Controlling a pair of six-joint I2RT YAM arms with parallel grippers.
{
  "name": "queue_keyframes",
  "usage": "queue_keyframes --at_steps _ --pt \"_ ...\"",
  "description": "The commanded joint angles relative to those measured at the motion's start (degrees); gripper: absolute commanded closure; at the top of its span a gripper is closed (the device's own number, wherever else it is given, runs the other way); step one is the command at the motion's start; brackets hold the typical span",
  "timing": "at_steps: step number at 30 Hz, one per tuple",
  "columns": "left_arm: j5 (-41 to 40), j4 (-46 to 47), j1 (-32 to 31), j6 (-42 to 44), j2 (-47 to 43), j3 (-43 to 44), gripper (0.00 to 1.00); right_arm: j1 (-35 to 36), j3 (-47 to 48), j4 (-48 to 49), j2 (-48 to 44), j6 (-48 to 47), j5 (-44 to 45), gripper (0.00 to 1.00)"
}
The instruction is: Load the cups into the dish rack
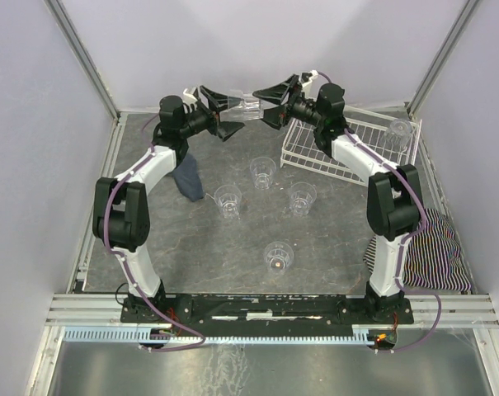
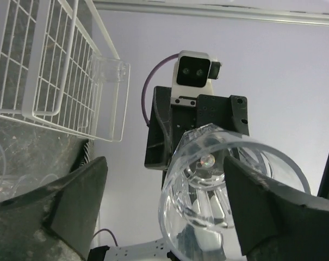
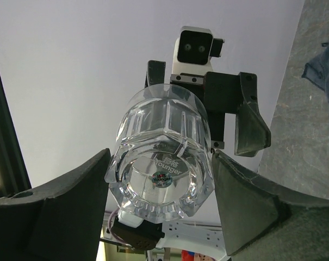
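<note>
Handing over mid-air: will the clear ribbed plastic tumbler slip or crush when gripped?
Probably slippery: the clear ribbed plastic tumbler has glossy walls, pinched on two sides by the right end effector. Likely stiff: its base looks thick.

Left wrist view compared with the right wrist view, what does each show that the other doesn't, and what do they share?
Only the left wrist: the dish rack with a cup in it, and the open mouth of the held cup. Only the right wrist: that cup's base with its sticker, and a blue cloth. Both: the held cup in the air, with the opposite wrist camera behind it.
</note>
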Motion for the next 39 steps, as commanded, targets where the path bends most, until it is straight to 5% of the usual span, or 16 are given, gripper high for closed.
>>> queue_keyframes --at_steps 1,8,14,19,27,39 --pt "-1.1 -3.8 0.9 5.3 -0.7 2.4 0.04 -2.1 0.2 -0.5 -4.5 -2.9 -0.3 0.99" --pt "-3.3 -9.7 3.1 10.4 -2.8 0.0 0.01 -8.9 -1.4 -12.5 -9.0 -13.2 -1.5 0.99" --pt "-8.7 -28.1 3.9 25.5 -3.0 6.4 0.01 -16.3 3.7 -41.3 -13.5 -36.5 0.5 0.99" --pt "-14.3 -40.9 3.8 37.4 -3.5 10.9 0.01 -20.7 7.2 -57.1 -14.8 -49.0 6.7 0.99" --pt "-16.8 -44.2 3.9 44.0 -5.8 9.1 0.01 -26.7 16.8 -83.2 -15.6 -68.0 23.3 0.99" --pt "-13.7 -43.7 3.9 44.5 -3.5 8.2 0.01 -31.6 14.6 -90.6 -18.3 -77.2 39.1 0.99"
